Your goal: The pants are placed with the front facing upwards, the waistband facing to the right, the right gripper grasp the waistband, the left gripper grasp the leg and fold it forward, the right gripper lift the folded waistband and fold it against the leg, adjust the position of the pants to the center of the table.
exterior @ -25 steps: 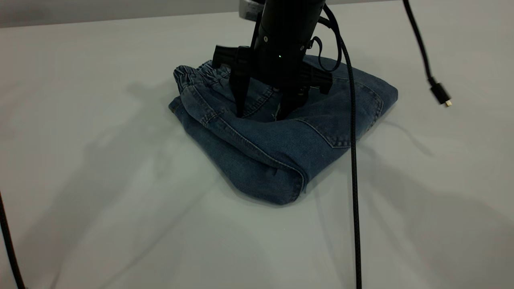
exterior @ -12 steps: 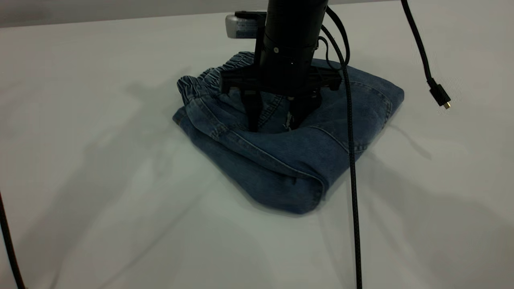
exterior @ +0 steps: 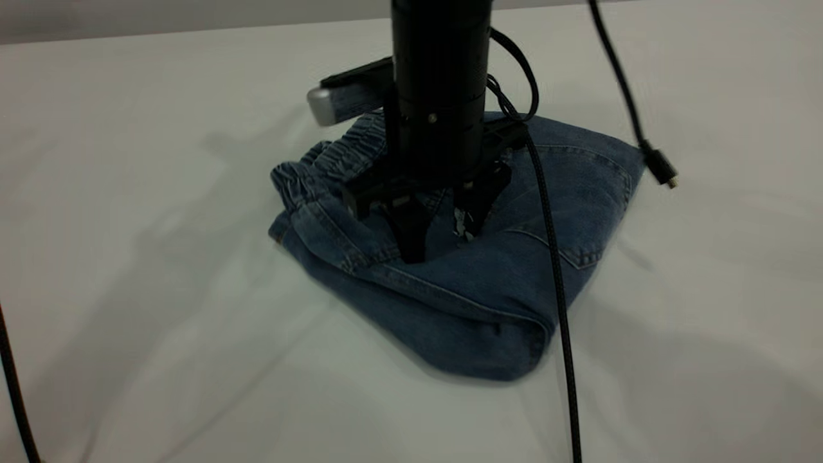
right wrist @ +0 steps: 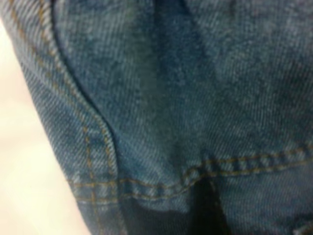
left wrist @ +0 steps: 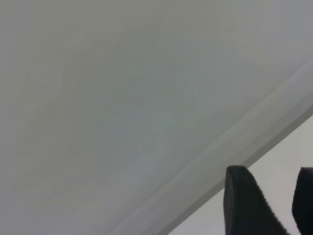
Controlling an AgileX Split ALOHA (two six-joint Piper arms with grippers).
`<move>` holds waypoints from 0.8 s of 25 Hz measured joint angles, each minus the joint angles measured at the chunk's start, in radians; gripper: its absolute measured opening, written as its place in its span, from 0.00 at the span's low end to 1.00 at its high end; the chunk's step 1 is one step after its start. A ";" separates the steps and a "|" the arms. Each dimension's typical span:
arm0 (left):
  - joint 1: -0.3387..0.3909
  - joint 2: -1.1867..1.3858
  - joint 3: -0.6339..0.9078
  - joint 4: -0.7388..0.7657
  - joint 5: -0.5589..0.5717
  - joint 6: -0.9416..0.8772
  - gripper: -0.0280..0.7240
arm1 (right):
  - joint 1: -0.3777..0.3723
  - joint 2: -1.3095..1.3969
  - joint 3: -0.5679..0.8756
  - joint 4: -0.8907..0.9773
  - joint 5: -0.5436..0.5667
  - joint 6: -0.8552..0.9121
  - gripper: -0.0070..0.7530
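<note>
The pants (exterior: 488,289) lie folded into a thick blue denim bundle on the white table (exterior: 161,321). The ruched waistband (exterior: 321,161) runs along the bundle's far left edge. My right gripper (exterior: 442,233) stands upright over the bundle, open, with both fingertips pressed into the top layer of denim. The right wrist view is filled with denim (right wrist: 171,98) and tan stitching, with one dark fingertip (right wrist: 208,205) against the cloth. My left gripper (left wrist: 279,205) shows only in its own wrist view, open over bare table, away from the pants.
A black cable (exterior: 556,289) hangs from the right arm across the pants to the front edge. A loose plug (exterior: 662,170) dangles at the right of the bundle. Another cable (exterior: 13,386) runs along the left edge.
The right gripper, pressed on the pants, has slid toward the camera and turned. The bundle has moved with it, nearer and slightly to the right.
</note>
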 joint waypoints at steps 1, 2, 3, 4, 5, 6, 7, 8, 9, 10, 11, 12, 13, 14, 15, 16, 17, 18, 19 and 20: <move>0.000 0.000 0.000 0.000 0.000 0.000 0.39 | 0.008 -0.007 0.000 -0.025 0.007 -0.002 0.55; 0.000 0.000 0.000 0.000 0.000 0.000 0.39 | 0.019 -0.016 0.001 -0.051 0.014 -0.010 0.55; 0.000 0.000 0.000 0.000 0.000 0.000 0.39 | 0.029 -0.027 0.001 -0.075 0.021 -0.013 0.55; 0.000 0.000 0.000 0.000 0.000 0.000 0.39 | 0.036 -0.038 0.001 -0.102 0.024 -0.018 0.55; 0.000 0.000 0.000 0.000 0.000 0.000 0.39 | 0.044 -0.050 0.001 -0.124 0.025 -0.026 0.55; 0.000 0.000 0.000 0.000 0.000 0.000 0.39 | 0.052 -0.062 0.001 -0.144 0.025 -0.036 0.55; 0.000 0.000 0.000 0.000 0.000 0.000 0.39 | 0.053 -0.071 0.001 -0.156 0.025 -0.047 0.55; 0.000 0.000 0.000 0.000 0.000 0.000 0.39 | 0.054 -0.081 0.001 -0.160 0.024 -0.055 0.55; 0.000 0.000 0.000 0.000 0.000 0.000 0.39 | 0.054 -0.089 0.001 -0.162 0.024 -0.055 0.55; 0.000 0.000 0.000 0.000 0.000 0.000 0.39 | 0.053 -0.094 0.001 -0.159 0.019 -0.053 0.55; 0.000 0.000 0.000 0.000 0.000 0.000 0.39 | 0.052 -0.097 0.000 -0.144 0.016 -0.048 0.55; 0.000 0.001 0.000 0.000 0.000 0.000 0.39 | 0.052 -0.100 -0.001 -0.116 0.015 -0.033 0.55; 0.000 0.001 0.000 0.000 0.000 0.000 0.39 | 0.052 -0.102 -0.006 -0.090 0.016 -0.009 0.55; 0.000 0.001 0.000 0.000 0.000 0.000 0.39 | 0.052 -0.102 -0.016 -0.075 0.012 0.018 0.55; 0.000 0.001 0.000 0.000 0.000 0.000 0.39 | 0.052 -0.102 -0.027 -0.075 0.005 0.057 0.55; 0.000 0.001 0.000 0.001 0.000 0.000 0.39 | 0.052 -0.103 -0.038 -0.065 -0.004 0.098 0.55; 0.000 0.001 0.000 0.001 0.000 0.000 0.39 | 0.052 -0.103 -0.048 -0.065 -0.016 0.139 0.55; 0.000 0.001 0.000 0.001 0.000 0.000 0.39 | 0.049 -0.102 -0.062 -0.064 -0.032 0.173 0.54; 0.000 0.001 0.000 0.001 0.000 0.000 0.39 | 0.045 -0.100 -0.075 -0.062 -0.048 0.215 0.54; 0.000 0.001 0.000 0.001 0.000 0.000 0.39 | 0.039 -0.099 -0.086 -0.058 -0.069 0.255 0.53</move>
